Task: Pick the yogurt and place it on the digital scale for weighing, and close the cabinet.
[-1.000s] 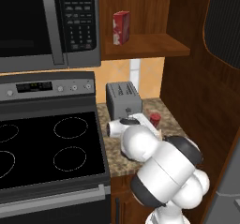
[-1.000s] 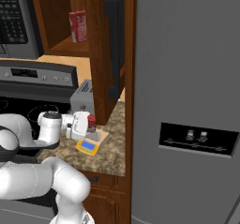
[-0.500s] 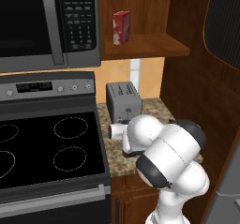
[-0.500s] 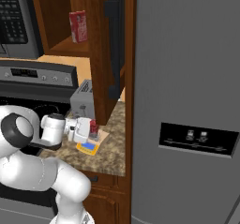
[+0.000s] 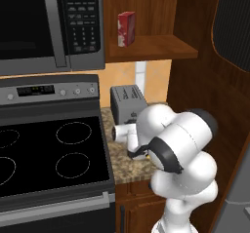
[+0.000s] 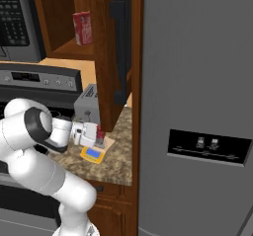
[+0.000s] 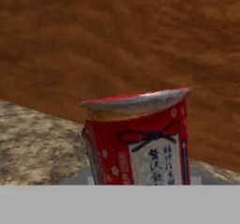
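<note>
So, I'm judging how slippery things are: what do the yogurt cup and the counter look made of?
The yogurt cup looks like glossy printed plastic or coated card with a silvery foil-like lid; the pale metallic rim suggests that. The counter looks like polished speckled stone, granite perhaps, from its mottled brown-grey grain.

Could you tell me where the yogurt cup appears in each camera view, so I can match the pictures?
Left base view: hidden behind the white arm.
Right base view: yogurt at centre left, at the gripper, above the digital scale.
Hand view: lower centre, close up, a grey plate edge beneath it.
Shared landmark: the speckled counter.
</note>
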